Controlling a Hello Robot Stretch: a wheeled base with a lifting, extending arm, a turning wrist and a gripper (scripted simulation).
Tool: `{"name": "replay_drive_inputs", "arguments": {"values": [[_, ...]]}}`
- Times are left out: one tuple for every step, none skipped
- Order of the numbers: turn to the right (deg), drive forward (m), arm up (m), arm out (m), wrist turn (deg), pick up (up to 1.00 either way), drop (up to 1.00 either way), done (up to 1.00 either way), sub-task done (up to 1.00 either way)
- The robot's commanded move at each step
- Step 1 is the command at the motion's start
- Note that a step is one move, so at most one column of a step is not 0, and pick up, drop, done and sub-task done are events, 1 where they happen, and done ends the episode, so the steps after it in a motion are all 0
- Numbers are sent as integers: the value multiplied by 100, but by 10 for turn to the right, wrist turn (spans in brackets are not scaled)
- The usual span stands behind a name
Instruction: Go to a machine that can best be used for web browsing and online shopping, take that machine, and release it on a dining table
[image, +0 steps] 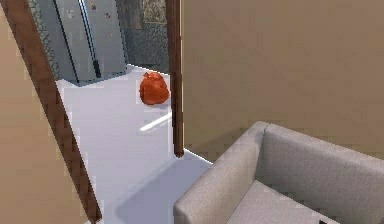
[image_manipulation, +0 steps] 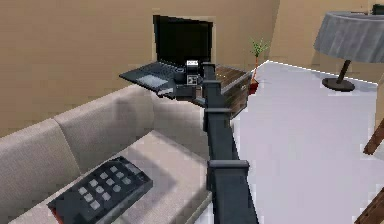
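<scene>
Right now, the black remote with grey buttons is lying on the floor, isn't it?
Not quite. The remote is lying on the sofa seat, not on the floor. You can see this in the arm side view. The rest is right: it is black with grey buttons.

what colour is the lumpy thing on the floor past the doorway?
Orange-red. The lumpy thing shows best in the forward view.
</scene>
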Motion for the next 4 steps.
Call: {"name": "replay_drive_inputs", "arguments": {"values": [[0,0,8,0,0,0,0,0,0],[0,0,0,0,-450,0,0,0,0],[0,0,0,0,-450,0,0,0,0],[0,0,0,0,-240,0,0,0,0]]}}
